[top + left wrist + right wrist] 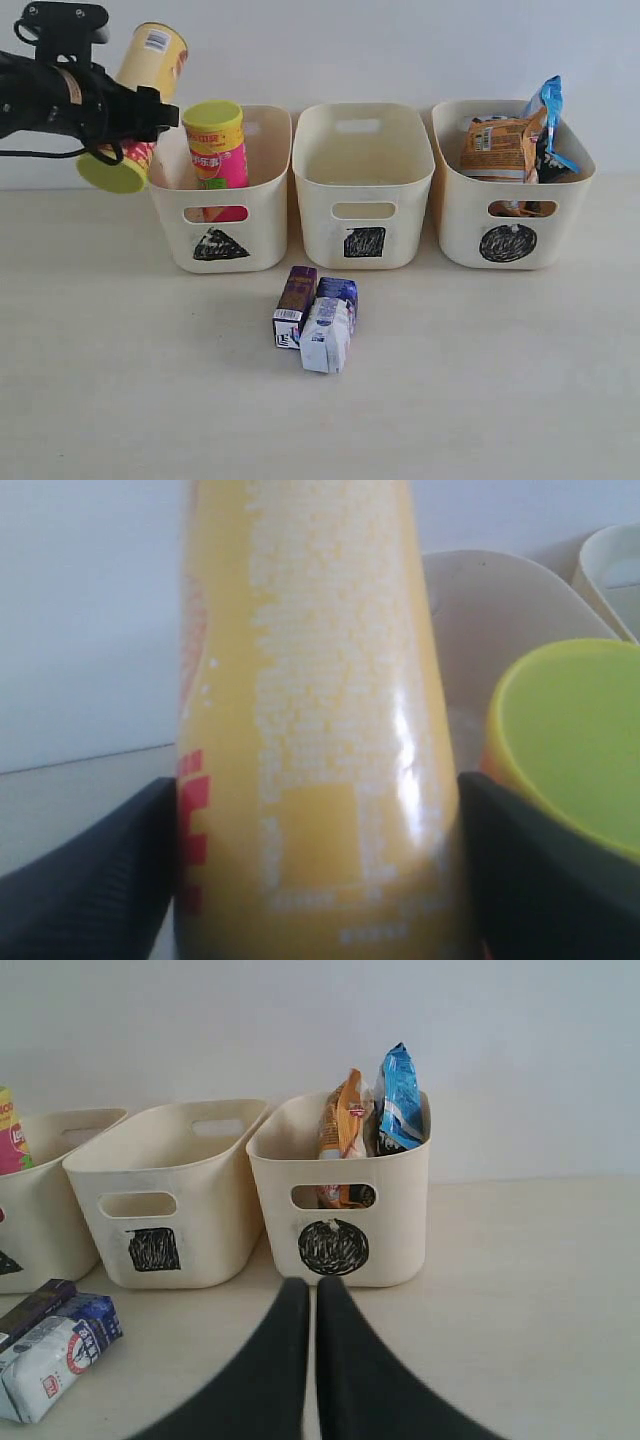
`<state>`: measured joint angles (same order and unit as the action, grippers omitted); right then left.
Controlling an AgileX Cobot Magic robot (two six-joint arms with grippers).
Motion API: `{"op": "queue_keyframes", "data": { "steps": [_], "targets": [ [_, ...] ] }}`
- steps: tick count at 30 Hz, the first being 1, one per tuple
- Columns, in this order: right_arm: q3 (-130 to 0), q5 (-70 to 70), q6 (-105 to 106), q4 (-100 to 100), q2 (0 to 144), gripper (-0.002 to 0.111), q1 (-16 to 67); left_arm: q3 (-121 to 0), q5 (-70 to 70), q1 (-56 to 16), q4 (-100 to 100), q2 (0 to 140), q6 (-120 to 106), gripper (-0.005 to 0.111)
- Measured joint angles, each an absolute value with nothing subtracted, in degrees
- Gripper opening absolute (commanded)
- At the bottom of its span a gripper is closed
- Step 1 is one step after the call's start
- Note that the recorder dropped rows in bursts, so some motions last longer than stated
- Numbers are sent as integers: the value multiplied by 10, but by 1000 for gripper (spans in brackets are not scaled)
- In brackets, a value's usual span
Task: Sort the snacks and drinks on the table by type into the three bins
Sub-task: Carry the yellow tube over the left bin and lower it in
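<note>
Aloft, left claw (316, 880) grips yellow canister (152, 62) — white label (157, 40) unreadable.

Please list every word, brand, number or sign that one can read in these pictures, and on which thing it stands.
No word or number is readable.
Black triangle sign: left bin, by the exterior view.
Black square sign: middle bin.
Black circle sign: right bin.
Too blurred or small: print on the yellow canister, magenta canister, cartons, bags.
</note>
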<state>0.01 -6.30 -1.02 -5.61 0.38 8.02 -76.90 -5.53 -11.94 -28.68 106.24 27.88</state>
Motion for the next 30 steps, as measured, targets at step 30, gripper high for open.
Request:
{"op": "queue_keyframes", "data": {
  "steps": [30],
  "targets": [
    [0,-63,-10,-56,4,0,80,-830,111,-123,-283,1134,295,4]
  ]
}}
